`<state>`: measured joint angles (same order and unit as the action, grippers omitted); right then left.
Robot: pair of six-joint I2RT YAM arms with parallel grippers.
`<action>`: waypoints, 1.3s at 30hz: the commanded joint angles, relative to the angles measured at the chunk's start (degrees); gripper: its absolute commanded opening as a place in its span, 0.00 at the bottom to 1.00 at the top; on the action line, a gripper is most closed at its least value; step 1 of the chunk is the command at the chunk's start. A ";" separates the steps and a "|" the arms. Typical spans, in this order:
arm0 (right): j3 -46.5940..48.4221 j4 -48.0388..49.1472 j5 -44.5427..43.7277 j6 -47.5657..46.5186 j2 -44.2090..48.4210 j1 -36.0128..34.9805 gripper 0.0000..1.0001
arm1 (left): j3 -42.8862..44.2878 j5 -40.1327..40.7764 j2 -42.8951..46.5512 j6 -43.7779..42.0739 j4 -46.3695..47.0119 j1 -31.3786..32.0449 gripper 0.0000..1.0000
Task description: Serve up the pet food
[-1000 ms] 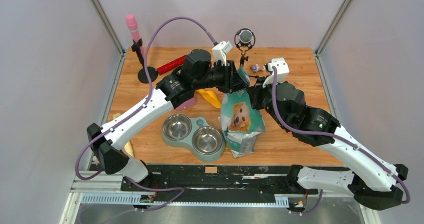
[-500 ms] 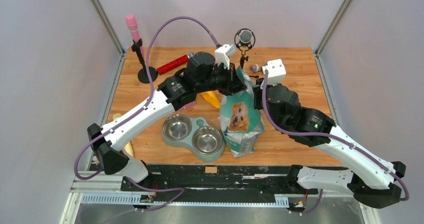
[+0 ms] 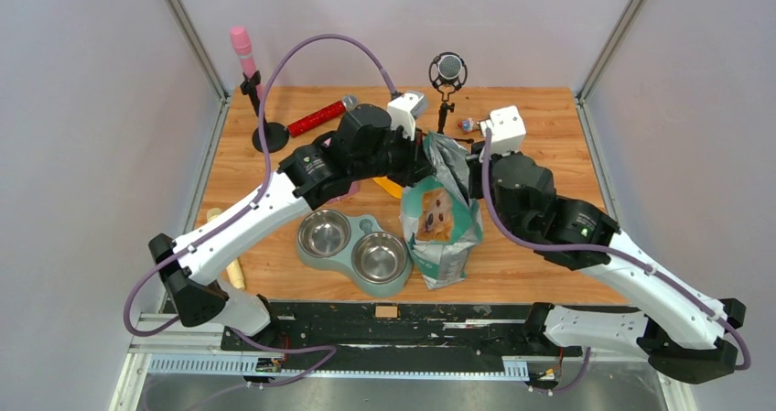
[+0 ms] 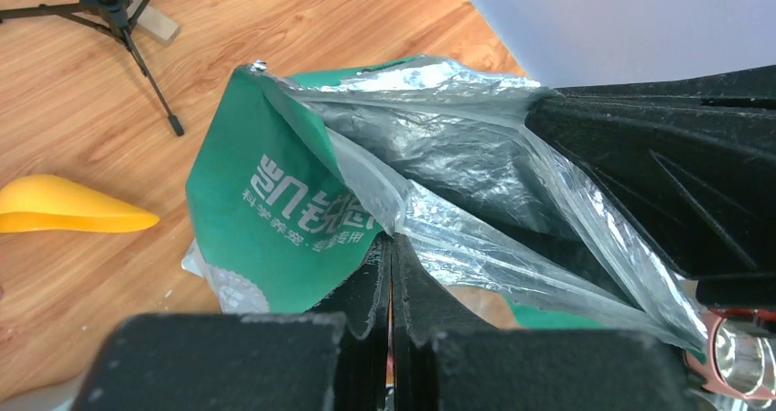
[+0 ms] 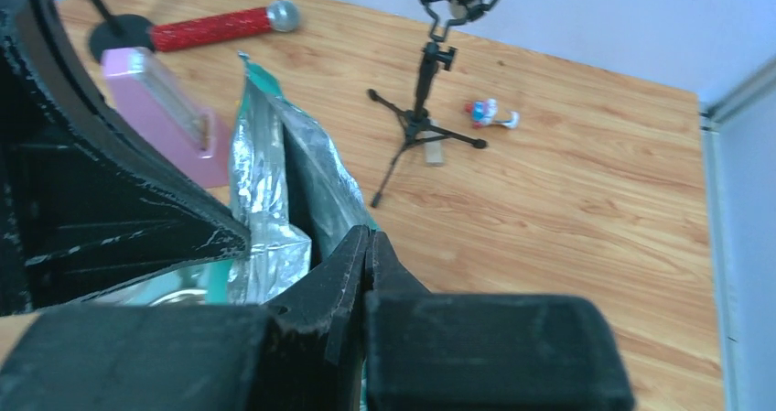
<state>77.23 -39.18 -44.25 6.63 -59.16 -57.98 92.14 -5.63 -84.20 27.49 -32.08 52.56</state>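
Wood desk [image 3: 549,127]: pet-food bag [image 3: 439,237] btw L fingers [image 4: 366,283] & R fingers [image 5: 343,264]; twin bowl [image 3: 365,221] nearer, to L; yellow scoop [image 3: 392,189] beside L fingers; mic stand [image 3: 446,109] beyond.

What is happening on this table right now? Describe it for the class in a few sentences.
Both arms are at the pet food bag, which sits beside the double bowl. The left gripper and right gripper are each shut on opposite sides of its silver-lined mouth, holding it apart. No kibble shows in the steel cups; nothing is served yet.
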 commanded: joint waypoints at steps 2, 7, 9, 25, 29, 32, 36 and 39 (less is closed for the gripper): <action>0.52 2.21 7.06 3.27 4.29 0.39 0.00 | -1.32 0.77 4.99 -2.14 -2.25 0.45 0.00; -0.51 2.44 10.18 4.71 4.80 0.40 0.00 | -0.78 3.57 7.84 -2.09 -1.81 0.47 0.00; -0.77 2.79 11.06 5.00 4.39 0.40 0.00 | -0.88 4.85 8.70 -1.94 -1.96 0.44 0.00; -1.74 2.34 14.89 9.95 3.06 0.34 0.43 | 5.65 3.71 0.57 -0.68 -4.36 0.43 0.94; -2.06 -1.54 13.42 12.19 4.14 0.40 0.45 | 7.08 3.68 -0.70 -0.77 -5.27 0.40 0.95; -2.42 -4.48 11.91 14.24 5.08 0.39 0.45 | 5.85 3.78 0.98 -0.58 -3.70 0.40 0.96; -2.74 -5.81 13.20 15.51 6.80 0.33 0.46 | 4.21 5.28 3.39 -0.07 -1.67 0.43 0.98; -2.81 -5.82 14.44 15.30 7.53 0.38 0.46 | 3.94 7.35 3.87 0.61 -0.81 0.39 1.00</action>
<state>74.54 -44.03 -31.38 20.12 -53.30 -57.25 96.29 -1.04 -83.05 26.94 -36.69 52.80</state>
